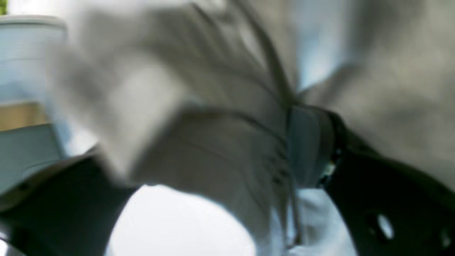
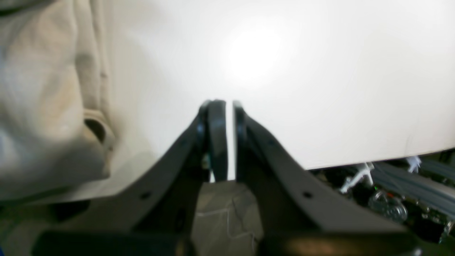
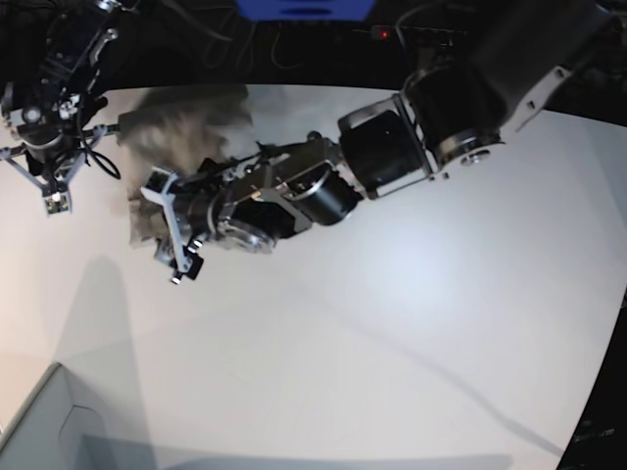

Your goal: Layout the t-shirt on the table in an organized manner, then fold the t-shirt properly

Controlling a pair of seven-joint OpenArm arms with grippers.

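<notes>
Crumpled in a soft heap near the far left part of the table (image 3: 392, 323) in the base view: the t-shirt (image 3: 186, 122), light grey-beige cotton, creased and bunched, blurred in every view. Reaching across from the right of that view, the left gripper (image 3: 179, 245), jaws spread wide apart in its wrist view, one dark finger at each lower corner, with folds of the t-shirt (image 1: 199, 117) hanging between and above them; impossible to say whether cloth touches either finger. Below the gap between those jaws, bare white tabletop (image 1: 177, 220). At the left edge of the base view, the right gripper (image 3: 54, 201), jaws drawn nearly together with only a thin slit of white showing between the black tips, nothing pinched there. To the left of those closed jaws in the right wrist view, the t-shirt (image 2: 46, 99) with a stitched hem and a round dark opening, lying on the table (image 2: 320, 89), apart from the tips. Ahead of the jaws, smooth matte white surface with a bright glare patch. At the lower left corner of the base view, a pale box corner (image 3: 44, 421), contents not visible.
</notes>
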